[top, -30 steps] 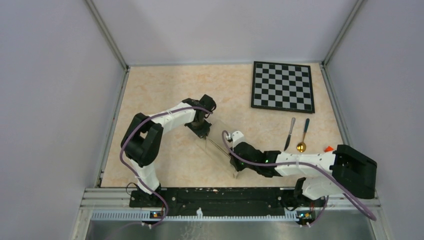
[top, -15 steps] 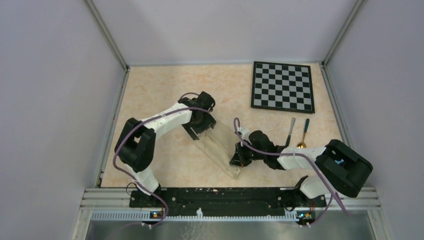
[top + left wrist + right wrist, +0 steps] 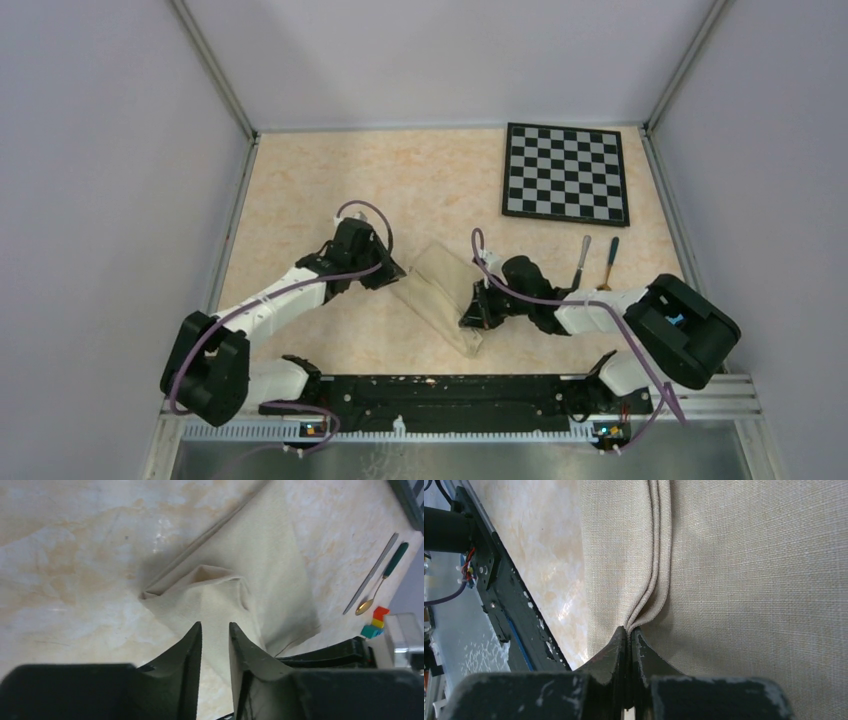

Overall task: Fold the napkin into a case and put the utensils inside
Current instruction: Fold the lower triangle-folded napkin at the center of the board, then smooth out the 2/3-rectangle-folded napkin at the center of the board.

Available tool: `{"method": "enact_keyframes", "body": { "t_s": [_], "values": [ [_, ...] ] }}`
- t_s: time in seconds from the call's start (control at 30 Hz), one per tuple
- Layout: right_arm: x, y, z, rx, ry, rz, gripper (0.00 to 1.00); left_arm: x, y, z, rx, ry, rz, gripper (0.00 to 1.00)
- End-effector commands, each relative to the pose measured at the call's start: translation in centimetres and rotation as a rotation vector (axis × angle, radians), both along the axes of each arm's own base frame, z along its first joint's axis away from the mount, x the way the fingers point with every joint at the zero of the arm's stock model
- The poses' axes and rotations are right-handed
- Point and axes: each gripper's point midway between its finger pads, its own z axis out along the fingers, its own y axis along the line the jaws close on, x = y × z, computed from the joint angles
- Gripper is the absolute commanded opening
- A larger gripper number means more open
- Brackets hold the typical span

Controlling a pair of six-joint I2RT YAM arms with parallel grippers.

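Observation:
The beige napkin (image 3: pixel 440 285) lies folded in a long strip slanting across the table's middle. It also shows in the left wrist view (image 3: pixel 225 600) with a puckered corner. My left gripper (image 3: pixel 392 274) is open at the strip's far left end, its fingertips (image 3: pixel 215 626) a little apart with cloth beyond them. My right gripper (image 3: pixel 476 310) is shut on the napkin's stacked edges (image 3: pixel 651 590) at the jaw tips (image 3: pixel 629 629). The silver knife (image 3: pixel 580 262) and the dark-handled spoon (image 3: pixel 607 264) lie side by side to the right.
A black-and-white checkered board (image 3: pixel 566 172) lies at the back right. Small coloured blocks (image 3: pixel 375 624) sit near the spoon's bowl. Grey walls enclose the table; the black rail (image 3: pixel 440 390) runs along the near edge.
My left arm has swung back to the left and near side and let go of the napkin. The raised cloth has dropped flat. My right gripper keeps its hold.

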Motion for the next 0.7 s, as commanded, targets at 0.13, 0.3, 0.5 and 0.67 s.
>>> {"method": "enact_keyframes", "body": {
  "t_s": [0.13, 0.3, 0.5, 0.67],
  "values": [
    [1.6, 0.9, 1.0, 0.040, -0.035, 0.005, 0.00, 2.5, -2.5, 1.3, -0.238, -0.125, -0.167, 0.06],
    [1.8, 1.0, 1.0, 0.038, -0.037, 0.009, 0.00, 3.0, -3.5, 0.1, -0.279, -0.095, -0.186, 0.00],
    [1.9, 1.0, 0.8, 0.027, -0.037, 0.020, 0.00, 4.4, -3.8, -0.9, -0.263, -0.089, -0.183, 0.00],
    [2.3, 0.9, 0.3, -0.006, -0.041, 0.024, 0.00, 4.9, -3.2, -2.9, -0.236, -0.042, -0.153, 0.00]
  ]
}}
